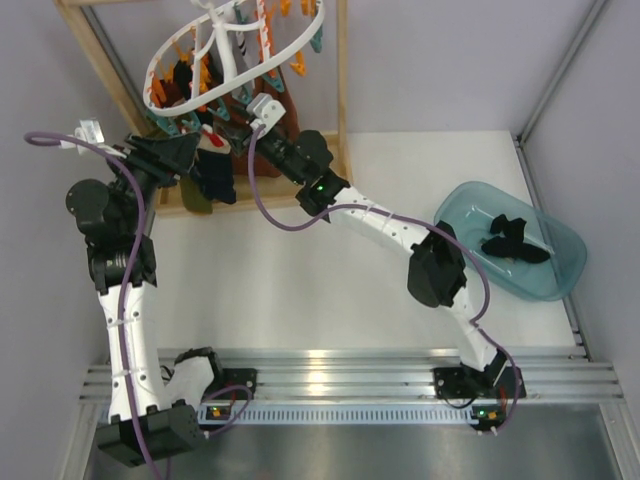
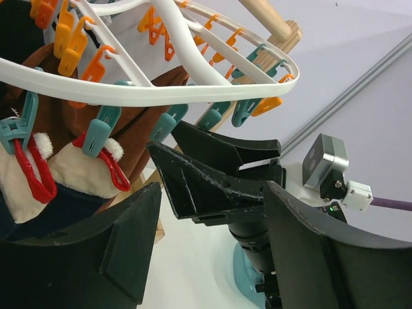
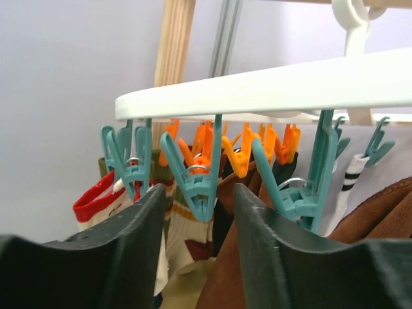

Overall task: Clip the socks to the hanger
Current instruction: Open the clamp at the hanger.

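Note:
The round white hanger (image 1: 312,33) hangs at the back from the wooden frame, ringed with orange and teal clips. Several socks and rust-brown cloths hang from it; a black sock (image 1: 216,178) hangs at its near left. More black socks (image 1: 514,243) lie in the teal basin. My left gripper (image 1: 188,152) is open and empty just under the hanger's left rim (image 2: 161,96). My right gripper (image 1: 243,132) is open under the rim (image 3: 270,87), its fingers on either side of a teal clip (image 3: 199,187). In the left wrist view the right gripper's fingers (image 2: 212,177) show between the left fingers.
The wooden frame (image 1: 343,90) stands at the back, its base rail on the table. The teal basin (image 1: 566,243) sits at the right edge. A red-trimmed cream sock (image 2: 38,174) and a brown cloth (image 3: 380,212) hang close to the grippers. Purple cables loop off both wrists.

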Available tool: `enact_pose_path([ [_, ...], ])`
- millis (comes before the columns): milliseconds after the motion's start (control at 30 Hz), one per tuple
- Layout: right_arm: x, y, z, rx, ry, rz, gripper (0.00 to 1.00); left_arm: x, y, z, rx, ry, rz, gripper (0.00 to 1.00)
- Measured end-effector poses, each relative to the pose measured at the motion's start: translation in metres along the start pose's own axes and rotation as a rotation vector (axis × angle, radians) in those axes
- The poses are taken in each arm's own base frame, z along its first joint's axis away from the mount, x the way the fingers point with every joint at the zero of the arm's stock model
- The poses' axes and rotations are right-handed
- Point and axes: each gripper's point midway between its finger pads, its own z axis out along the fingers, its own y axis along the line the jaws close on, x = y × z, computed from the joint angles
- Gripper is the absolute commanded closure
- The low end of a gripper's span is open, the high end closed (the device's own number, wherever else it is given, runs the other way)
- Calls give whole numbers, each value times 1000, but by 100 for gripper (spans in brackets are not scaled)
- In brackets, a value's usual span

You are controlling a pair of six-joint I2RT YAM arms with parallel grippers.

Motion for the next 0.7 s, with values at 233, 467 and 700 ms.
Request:
enact_pose_path([
  [233,5,-1,3,5,-4,-39,85,3,9,2,-36,7,-13,29],
  [467,12,1,-3,36,23,-141,100,2,32,19,-94,14,-47,39],
  [700,7,11,-7,82,48,-260,100,13,37,39,-100,48,-61,42],
])
